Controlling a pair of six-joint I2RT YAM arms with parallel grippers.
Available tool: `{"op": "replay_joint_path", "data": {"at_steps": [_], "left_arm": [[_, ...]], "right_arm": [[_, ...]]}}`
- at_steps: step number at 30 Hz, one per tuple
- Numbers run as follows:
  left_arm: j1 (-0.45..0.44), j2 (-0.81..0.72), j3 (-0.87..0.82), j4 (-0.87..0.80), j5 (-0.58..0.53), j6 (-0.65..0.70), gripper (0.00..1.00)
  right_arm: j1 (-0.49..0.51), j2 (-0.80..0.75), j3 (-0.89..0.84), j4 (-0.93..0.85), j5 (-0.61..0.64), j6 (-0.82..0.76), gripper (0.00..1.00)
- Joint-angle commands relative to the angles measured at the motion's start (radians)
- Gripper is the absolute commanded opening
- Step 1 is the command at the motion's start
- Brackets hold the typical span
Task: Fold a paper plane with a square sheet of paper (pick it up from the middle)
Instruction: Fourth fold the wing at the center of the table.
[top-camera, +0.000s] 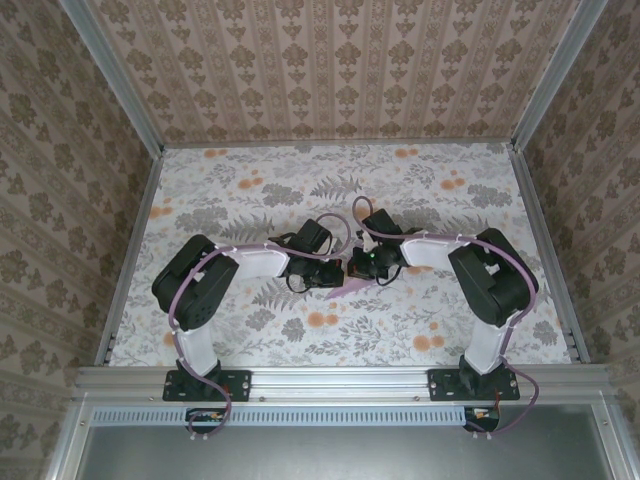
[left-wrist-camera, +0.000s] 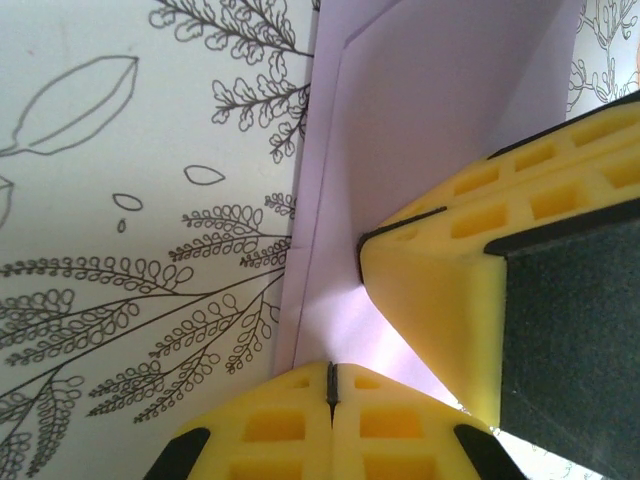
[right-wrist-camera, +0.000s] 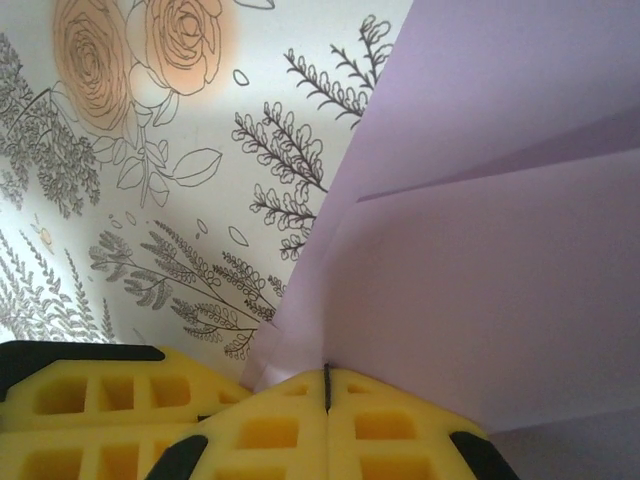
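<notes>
Found the square sheet of paper (left-wrist-camera: 430, 110) creased and partly folded, lying at the middle of the floral desk (top-camera: 250, 200), just beneath both sets of tips. Saw the left pincer (left-wrist-camera: 331, 385) closed tight at the sheet's edge and the right pincer (right-wrist-camera: 327, 385) closed likewise, set on the lavender from the opposite side. Cannot tell whether either nips a fold.
</notes>
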Motion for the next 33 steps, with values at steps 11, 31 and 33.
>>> {"op": "replay_joint_path", "data": {"at_steps": [11, 31, 33], "left_arm": [[-0.007, 0.044, -0.081, -0.139, -0.075, 0.003, 0.00], [-0.008, 0.049, -0.079, -0.125, -0.072, -0.019, 0.00], [-0.008, 0.049, -0.079, -0.128, -0.072, -0.018, 0.00]], "right_arm": [[-0.117, 0.012, -0.037, 0.064, -0.031, -0.132, 0.00], [0.023, -0.074, -0.186, 0.305, -0.056, -0.036, 0.00], [0.020, -0.053, -0.181, 0.298, -0.048, -0.040, 0.00]]}}
